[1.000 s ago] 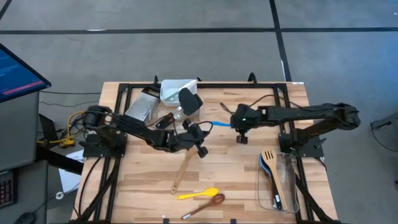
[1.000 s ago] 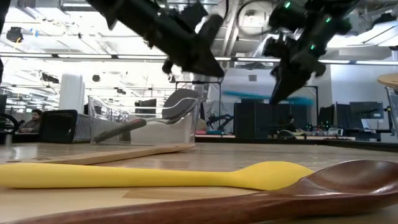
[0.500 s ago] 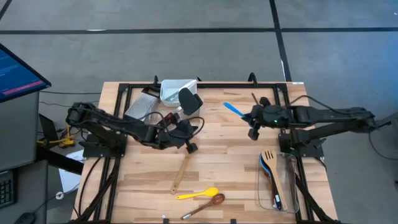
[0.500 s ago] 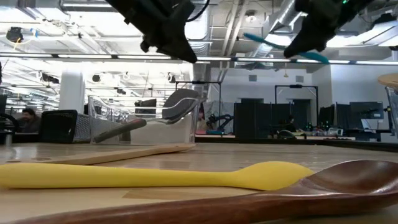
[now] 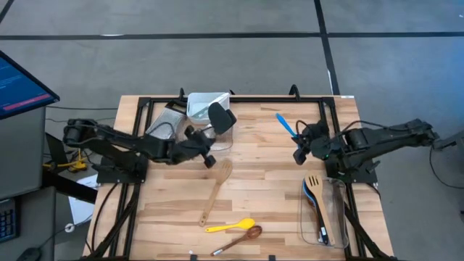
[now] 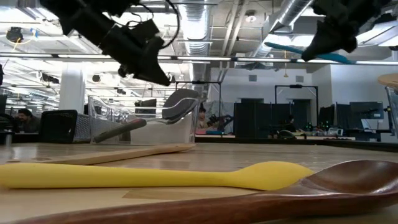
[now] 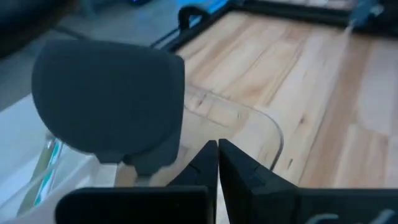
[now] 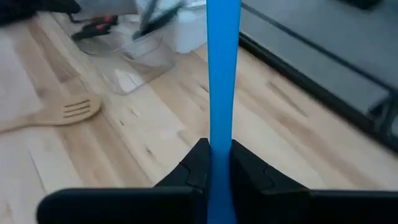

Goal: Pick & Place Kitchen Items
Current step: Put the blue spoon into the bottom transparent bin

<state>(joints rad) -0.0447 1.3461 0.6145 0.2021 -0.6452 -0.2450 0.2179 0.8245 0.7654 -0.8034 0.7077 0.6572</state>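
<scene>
The left arm reaches across the table from its left edge, its left gripper [image 5: 209, 159] raised with fingers pressed together and holding nothing. The right gripper [image 5: 299, 150] hangs above the table's right side, fingers clamped on a blue utensil's handle [image 8: 222, 74].

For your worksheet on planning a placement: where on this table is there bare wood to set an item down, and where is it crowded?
Free: the wood between the wooden turner and the right tub, and the front-left corner of the table. Crowded: the back-left tub with the black spatula near the shut left gripper, and the front edge by the yellow spoon.
</scene>
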